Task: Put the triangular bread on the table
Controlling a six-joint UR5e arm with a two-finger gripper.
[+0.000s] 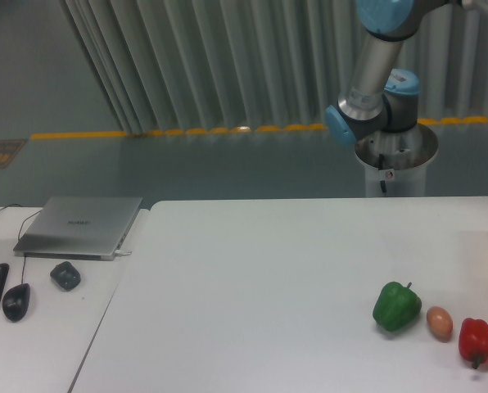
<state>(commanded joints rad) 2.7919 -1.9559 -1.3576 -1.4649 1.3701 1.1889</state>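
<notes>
The arm (373, 78) rises out of frame, so the pincer is unseen, its state and anything's place relative to it unknowable. No triangular bread shows; the worktop (252, 278) holds a green pepper (396, 306), egg-like thing (440, 322) and red pepper (477, 341).

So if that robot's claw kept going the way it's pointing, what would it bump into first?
That can't be told here: the claw is outside the picture. Only the arm's base and lower joints show, behind the table.
</notes>
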